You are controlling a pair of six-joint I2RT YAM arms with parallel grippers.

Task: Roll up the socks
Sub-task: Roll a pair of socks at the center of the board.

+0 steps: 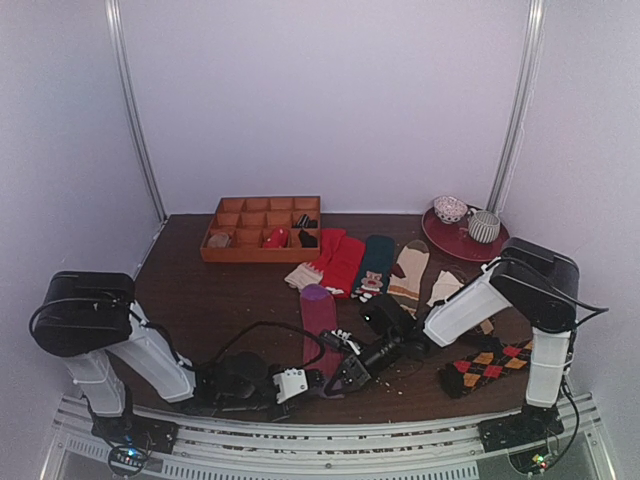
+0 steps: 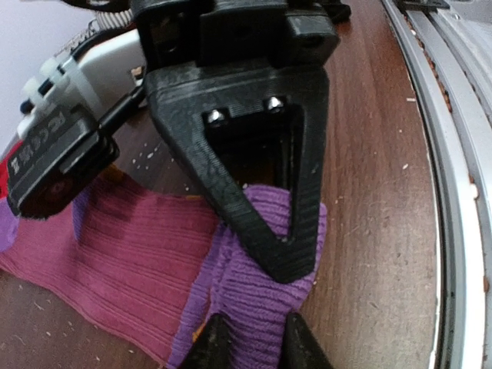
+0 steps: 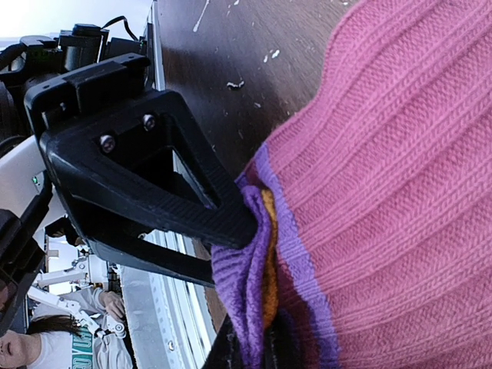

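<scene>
Your purple-magenta sock [image 1: 320, 318] lies flat at the near centre of the table [image 1: 210, 300]. It runs near to far, with its purple toe at the far end and its cuff at the near end, where both grippers meet.

Your right gripper [image 3: 254, 350] is pressed together and pinches the purple cuff edge. In the right wrist view an orange strip shows in the fold between its fingers. In the left wrist view its black triangular finger sits tip-down on the cuff.

Your left gripper [image 2: 252, 346] comes in low from the left. Its two fingertips [image 2: 211, 344] sit on either side of the purple cuff with fabric between them. The gap is narrow, but I cannot tell whether they actually clamp it. The magenta body of the sock spreads flat to one side, touching the wood.

More socks lie in a row farther back, apart from the grippers: a red sock [image 1: 342, 262], a teal sock [image 1: 375, 262] and a beige striped sock [image 1: 408, 272]. An argyle sock [image 1: 485, 365] lies near right, beside the right arm.

At far left of centre is an orange divider tray [image 1: 262, 205] with small items in some cells. At far right is a red plate [image 1: 455, 245] holding two bowls.
</scene>
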